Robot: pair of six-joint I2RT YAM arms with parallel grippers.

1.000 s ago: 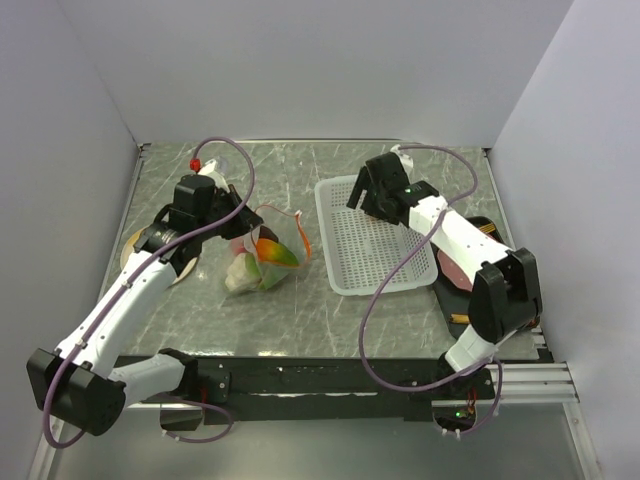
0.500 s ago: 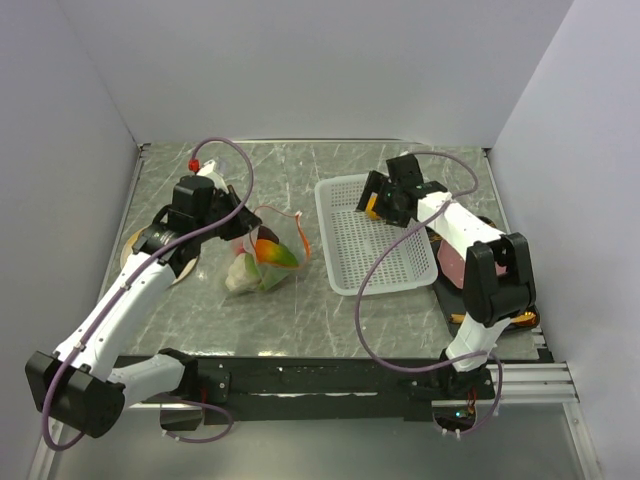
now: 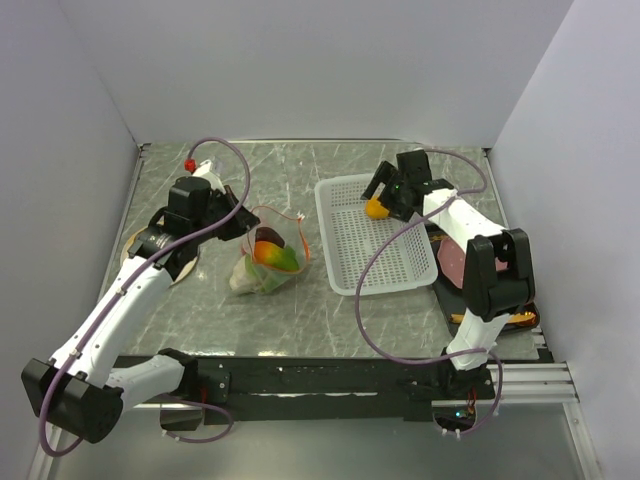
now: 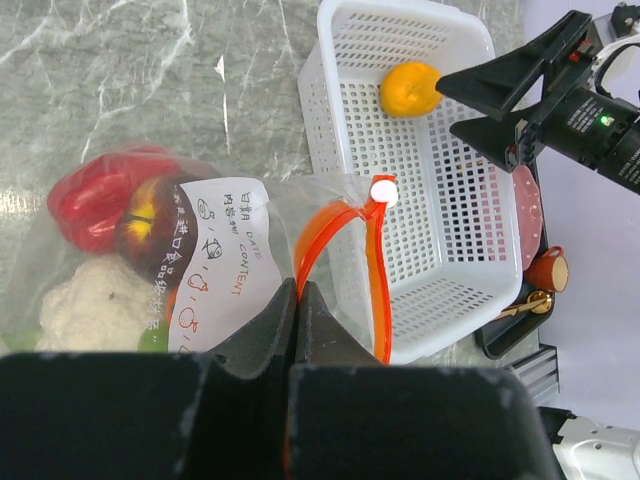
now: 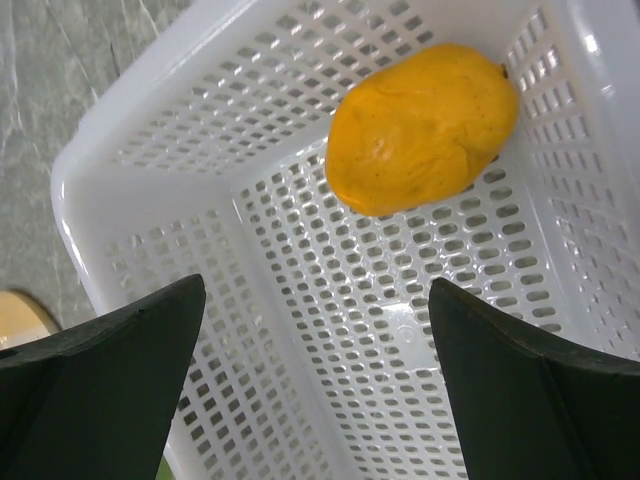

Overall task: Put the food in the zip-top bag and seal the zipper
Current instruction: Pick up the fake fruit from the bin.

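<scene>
**Top view:** On the grey marbled table point(image 3: 300, 320), the zip-top bag point(image 3: 268, 262) is seen left of centre, with coloured toy food inside it. The left gripper point(image 3: 238, 222) is set against the bag's upper left edge, its jaws pressed together. To the right, a white perforated basket point(image 3: 372, 268) is placed. The right gripper point(image 3: 378, 196) is held over the basket's far end, and the orange point(image 3: 376, 209) is seen just beneath it.

**Left wrist view:** The left gripper point(image 4: 298, 300) is shown clamped on the bag's point(image 4: 215, 250) mouth, where the orange-red zipper point(image 4: 335, 222) curves down into the closed jaws. A red pepper point(image 4: 88, 195) and a white cauliflower point(image 4: 75, 300) are visible through the clear plastic. Beyond, the orange point(image 4: 410, 88) is lying in the basket's point(image 4: 330, 120) far corner, with the right gripper point(image 4: 448, 107) spread wide just beside it.

**Right wrist view:** The right gripper point(image 5: 320, 370) is seen with its fingers point(image 5: 110, 350) far apart and nothing between them. The orange point(image 5: 425, 125) is lying ahead of them on the basket point(image 5: 200, 120) floor, near a wall, untouched.
</scene>
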